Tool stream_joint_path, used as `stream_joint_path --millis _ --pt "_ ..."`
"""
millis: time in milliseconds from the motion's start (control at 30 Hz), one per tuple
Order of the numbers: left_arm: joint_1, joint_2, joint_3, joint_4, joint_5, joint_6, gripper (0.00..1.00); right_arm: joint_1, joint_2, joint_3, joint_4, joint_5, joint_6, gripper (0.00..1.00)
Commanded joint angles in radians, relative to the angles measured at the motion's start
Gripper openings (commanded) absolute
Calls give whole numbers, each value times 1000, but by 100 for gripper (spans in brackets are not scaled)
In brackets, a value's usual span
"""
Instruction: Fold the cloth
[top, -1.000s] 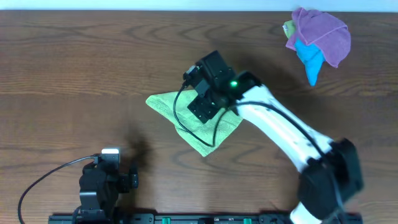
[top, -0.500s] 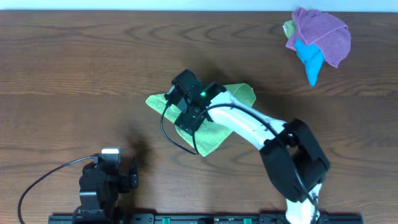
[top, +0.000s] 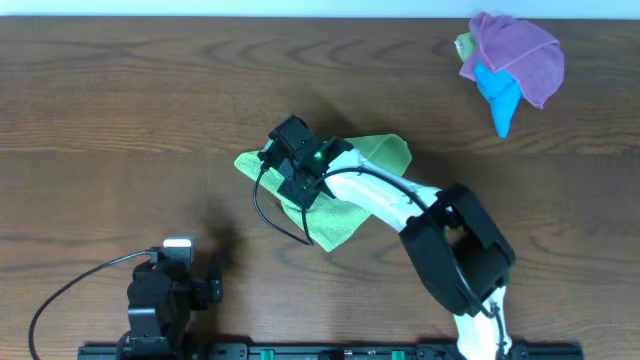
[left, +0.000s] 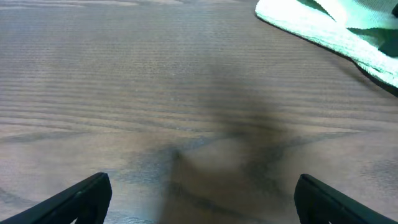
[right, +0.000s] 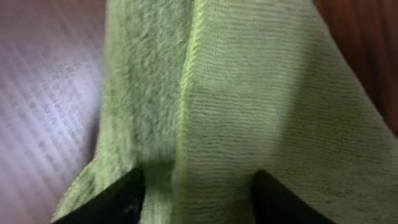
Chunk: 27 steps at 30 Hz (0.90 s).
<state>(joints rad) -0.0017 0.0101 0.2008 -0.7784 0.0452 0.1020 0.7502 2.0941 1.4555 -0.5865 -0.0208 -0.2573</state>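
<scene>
A light green cloth (top: 345, 212) lies partly folded on the wooden table, just left of centre. My right gripper (top: 298, 178) is over the cloth's left part and is closing on a raised fold of it. In the right wrist view the green cloth (right: 249, 93) fills the frame and lies loose below the two parted dark fingers (right: 196, 186). My left gripper (top: 180, 262) is open and empty at the front left, low over bare wood (left: 199, 199). An edge of the cloth (left: 329, 31) shows at the top right of the left wrist view.
A heap of purple, blue and green cloths (top: 510, 60) sits at the far right corner of the table. The right arm's white link (top: 400, 205) reaches across the cloth from the front right. A black cable (top: 60, 290) loops by the left arm.
My right gripper has moved left across the cloth, from its middle to its left part, coming down onto it. The cloth's right corner is now uncovered. The left arm has not moved.
</scene>
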Motion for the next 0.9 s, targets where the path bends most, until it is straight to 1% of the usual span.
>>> stream_joint_path --millis 0,100,167,267,400,500,567,767,867 --pt "3 -6 -21 -32 7 2 95 3 21 -5 26 55 12 44" --pt "3 -6 -21 -32 7 2 95 3 21 -4 60 100 17 27" --pt "3 -6 -21 -32 7 2 95 3 21 -3 61 104 17 13" --pt "3 -6 -21 -32 7 2 95 3 21 -3 60 125 18 1" --pt "3 -6 -21 -32 7 2 95 8 17 19 52 227 17 1" --pt "3 -6 -21 -32 8 2 95 9 11 68 71 296 13 1" --pt "3 -6 -21 -32 8 2 95 8 11 107 93 321 -15 1" --pt "3 -6 -21 -32 30 2 95 -2 11 157 274 414 -101 1" --pt "3 -6 -21 -32 30 2 95 -13 11 158 334 509 -126 1"
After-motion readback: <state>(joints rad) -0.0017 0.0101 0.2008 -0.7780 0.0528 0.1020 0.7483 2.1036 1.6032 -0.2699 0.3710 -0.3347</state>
